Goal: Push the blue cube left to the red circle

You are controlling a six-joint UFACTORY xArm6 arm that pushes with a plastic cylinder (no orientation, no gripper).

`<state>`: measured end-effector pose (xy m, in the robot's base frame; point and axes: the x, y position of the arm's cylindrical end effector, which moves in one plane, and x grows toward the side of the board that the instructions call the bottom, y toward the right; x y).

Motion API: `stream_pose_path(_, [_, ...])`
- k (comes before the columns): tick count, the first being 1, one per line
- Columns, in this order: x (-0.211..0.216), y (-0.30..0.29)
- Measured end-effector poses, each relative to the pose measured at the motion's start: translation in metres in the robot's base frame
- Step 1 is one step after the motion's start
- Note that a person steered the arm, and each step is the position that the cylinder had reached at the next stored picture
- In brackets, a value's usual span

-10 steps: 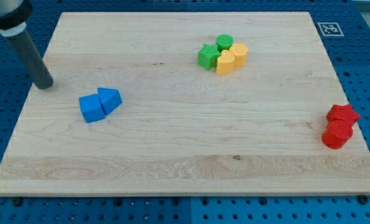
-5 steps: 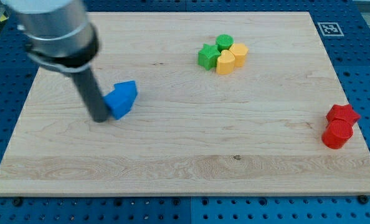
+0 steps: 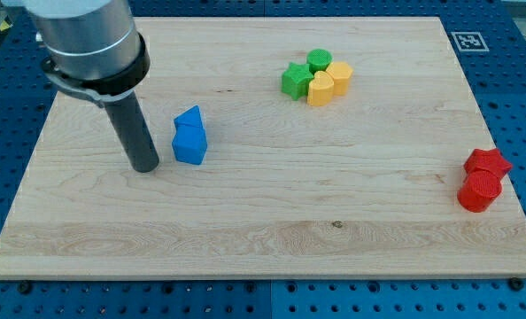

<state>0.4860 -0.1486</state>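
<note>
My tip (image 3: 146, 167) rests on the pale wooden board (image 3: 263, 239) just to the view's left of the blue cube (image 3: 189, 145), a narrow gap between them — it is a bare dark rod, with no jaws to open or close. A second blue block (image 3: 189, 118) touches the cube on its upper side, and the red circular block (image 3: 477, 192) sits well apart at the view's far right — a red star-shaped block (image 3: 488, 162) just above it

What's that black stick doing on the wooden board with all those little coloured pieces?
A robot arm slides blocks around with a rod. My tip sits just to the view's left of two blue blocks, with a small gap. The blue cube is to go to the red circle, which sits by a red star at the view's right edge, far off.
</note>
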Motion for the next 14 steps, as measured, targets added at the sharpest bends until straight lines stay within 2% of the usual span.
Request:
stream_pose_path(3, [-0.014,-0.004])
stream_pose_path(4, [-0.020,0.021])
stream_pose_path(6, [0.020,0.136])
stream_pose_path(7, [0.030,0.164])
stream_pose_path(8, [0.031,0.115])
stream_pose_path(9, [0.013,0.097])
stream_pose_path(10, [0.001,0.113])
stream_pose_path(12, [0.019,0.194])
stream_pose_path(13, [0.014,0.160])
stream_pose_path(14, [-0.010,0.138])
